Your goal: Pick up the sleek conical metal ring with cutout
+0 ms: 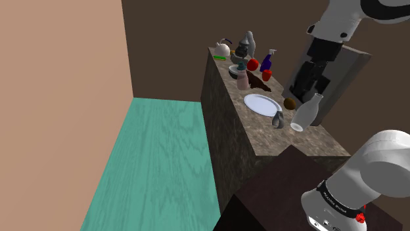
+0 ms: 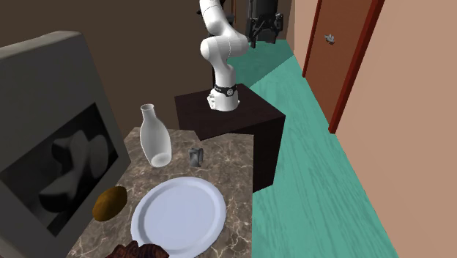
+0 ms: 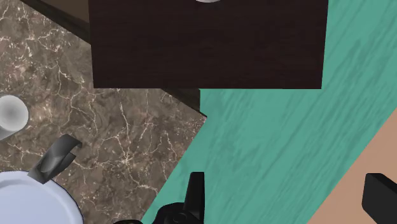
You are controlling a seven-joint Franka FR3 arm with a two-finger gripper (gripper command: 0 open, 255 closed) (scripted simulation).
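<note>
Conical ring [image 3: 56,159], grey and notched, stands on veined stone counter [image 3: 127,121]; pincer [image 3: 285,179] spread.

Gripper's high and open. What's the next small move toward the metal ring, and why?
Probably slide the gripper sideways over the counter until the ring is centred between the fingers, before descending. Open, it hangs above the teal floor; the ring stands beside the plate.
</note>
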